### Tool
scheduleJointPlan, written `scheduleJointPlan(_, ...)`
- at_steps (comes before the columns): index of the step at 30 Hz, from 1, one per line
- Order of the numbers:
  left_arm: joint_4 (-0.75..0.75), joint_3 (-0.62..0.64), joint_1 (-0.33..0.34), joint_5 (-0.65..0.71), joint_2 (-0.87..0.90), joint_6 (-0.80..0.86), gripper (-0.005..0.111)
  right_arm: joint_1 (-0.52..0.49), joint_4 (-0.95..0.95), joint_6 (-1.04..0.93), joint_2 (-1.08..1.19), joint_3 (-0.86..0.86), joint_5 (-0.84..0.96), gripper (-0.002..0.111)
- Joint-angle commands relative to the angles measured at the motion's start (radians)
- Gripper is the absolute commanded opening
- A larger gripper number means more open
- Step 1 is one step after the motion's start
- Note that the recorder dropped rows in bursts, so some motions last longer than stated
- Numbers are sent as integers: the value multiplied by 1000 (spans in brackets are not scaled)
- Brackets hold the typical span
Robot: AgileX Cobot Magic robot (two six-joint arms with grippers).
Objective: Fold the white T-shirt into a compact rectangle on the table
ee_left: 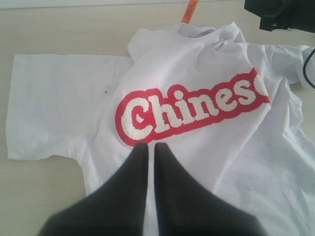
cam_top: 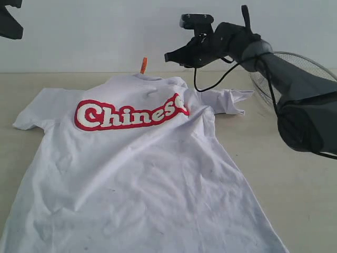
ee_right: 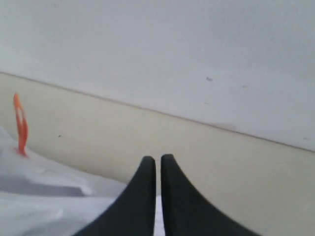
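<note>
Garment: the white T-shirt (cam_top: 142,174) lies chest side up on the table (cam_top: 295,200), neck toward the far wall, hem toward the near edge of the exterior view. It is spread out, not folded. The red-outlined lettering (cam_top: 129,113) runs across the chest; its last letter is partly lost in a bunched fold near the collar. The sleeve on the left of the exterior view lies flat and open. The opposite sleeve is crumpled and points toward the wire-mesh basket (cam_top: 310,68), which stands on the table behind the right arm. The orange neck tag (cam_top: 143,65) stands upright at the collar.

Right gripper (cam_top: 168,56): raised in the air beyond the collar and the crumpled shoulder, clear of the fabric. Its wrist view shows the two fingers pressed together with only a thin slit between them — nothing is held.

Left gripper (ee_left: 147,146): its wrist view looks down on the chest of the shirt, with the fingertips closed against each other just below the lettering. No cloth is pinched between them. The tips are well above the fabric, not touching it. In the exterior view only a dark part of that arm shows at the upper left corner.

Table surface — pale beige, bare around the shirt's sleeves and sides.
</note>
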Motion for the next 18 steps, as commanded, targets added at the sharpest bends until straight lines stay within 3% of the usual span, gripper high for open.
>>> scheduleJointPlan(1,-9,6,-1,-23,-9,4,5,-4,-42,32,-48,-32,199,0)
scheduleJointPlan(15,-9,6,-1,-21,-9,4,5,-2,-56,36,-167,-32,587,0)
scheduleJointPlan(18,-9,6,-1,-9,-9,4,5,-2,-39,33,-167,-32,588,0)
